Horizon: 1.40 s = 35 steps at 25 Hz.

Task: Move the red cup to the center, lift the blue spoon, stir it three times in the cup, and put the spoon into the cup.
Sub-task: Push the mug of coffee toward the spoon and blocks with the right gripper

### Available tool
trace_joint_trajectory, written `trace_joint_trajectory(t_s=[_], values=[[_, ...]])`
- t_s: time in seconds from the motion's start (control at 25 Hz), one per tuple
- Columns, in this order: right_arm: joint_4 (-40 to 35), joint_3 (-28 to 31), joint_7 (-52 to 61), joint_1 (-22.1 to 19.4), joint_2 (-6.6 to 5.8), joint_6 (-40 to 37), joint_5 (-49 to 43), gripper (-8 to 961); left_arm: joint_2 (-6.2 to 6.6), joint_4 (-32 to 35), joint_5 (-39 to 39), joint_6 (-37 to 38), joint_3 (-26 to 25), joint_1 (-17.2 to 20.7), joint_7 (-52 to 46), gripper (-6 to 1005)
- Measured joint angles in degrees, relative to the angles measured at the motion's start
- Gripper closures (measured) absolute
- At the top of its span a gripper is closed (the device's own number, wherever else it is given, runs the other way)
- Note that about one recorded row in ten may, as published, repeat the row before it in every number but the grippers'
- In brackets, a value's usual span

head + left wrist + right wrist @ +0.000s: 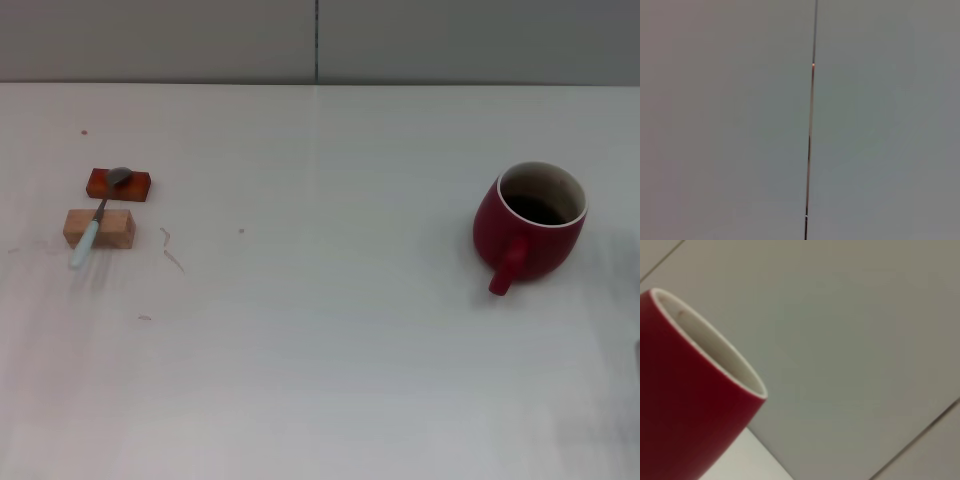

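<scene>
Red ceramic mug (530, 222), rounded and bulbous with a pale rim and dark inside, stands upright on the right side of the white table (330, 350), its single handle turned toward the robot. I'd judge it fairly heavy, rigid, glazed and slick, and breakable if knocked; the handle or the rim wall looks like the sensible place to grip.

Well apart from it, on the left, the small blue spoon (95, 218) with its pale handle and grey metal bowl lies propped across two little blocks, the bowl on a reddish-brown block (119, 185) and the handle over a light wooden block (99, 229). It looks light and stiff, and being raised it should be easy to pinch at the handle.

Nothing sits between mug and table centre, so the slide looks unobstructed.

Neither gripper shows anywhere, so I cannot tell whether either is released or clenched. The right wrist camera is close beside the mug (685, 405); the left one faces only the grey wall (730, 120).
</scene>
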Motion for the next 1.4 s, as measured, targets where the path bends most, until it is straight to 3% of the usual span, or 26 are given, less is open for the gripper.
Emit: trace_joint_trajectory(t_s=[0.56, 1.4], values=[[3.34, -2.87, -12.94, 2.62, 0.03, 6.84, 0.00, 862, -0.01, 0.09, 0.00, 1.51, -0.04, 0.95, -0.11, 165], [7.58, -5.51, -13.35, 4.88, 0.09, 9.35, -0.07, 858, 0.04, 0.08, 0.00, 2.13, 0.29, 0.96, -0.19, 166]])
